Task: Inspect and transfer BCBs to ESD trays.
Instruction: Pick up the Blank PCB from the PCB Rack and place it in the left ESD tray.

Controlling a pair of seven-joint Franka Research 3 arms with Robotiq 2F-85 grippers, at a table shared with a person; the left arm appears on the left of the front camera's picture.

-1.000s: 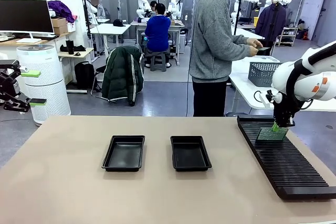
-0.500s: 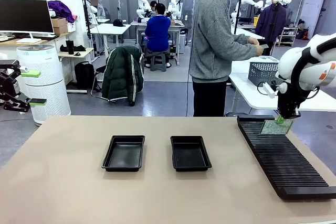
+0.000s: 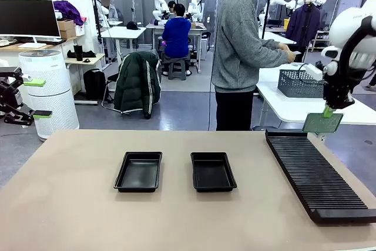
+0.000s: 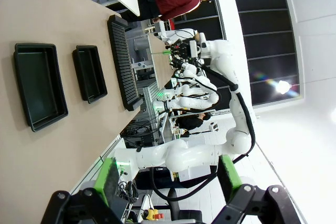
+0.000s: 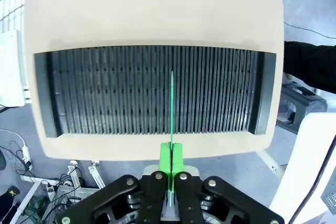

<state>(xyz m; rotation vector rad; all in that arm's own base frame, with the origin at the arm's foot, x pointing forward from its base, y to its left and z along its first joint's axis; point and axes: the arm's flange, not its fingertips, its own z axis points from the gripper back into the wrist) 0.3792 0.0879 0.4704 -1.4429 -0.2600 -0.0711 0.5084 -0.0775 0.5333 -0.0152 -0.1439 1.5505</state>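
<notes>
green bcb [image 3: 322, 123] — upright, long axis level

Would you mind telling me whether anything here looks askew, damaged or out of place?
Nothing stands out. The left tray and right tray sit flat, empty and apart; the rack lies straight along the right; the right gripper, jaws shut, holds one BCB by its top edge, hanging above the rack.

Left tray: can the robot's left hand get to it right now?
Probably yes. The left hand hangs open and empty beyond the table's left edge, and nothing stands on the table between it and the left tray. That tray is the one nearer to it.
</notes>
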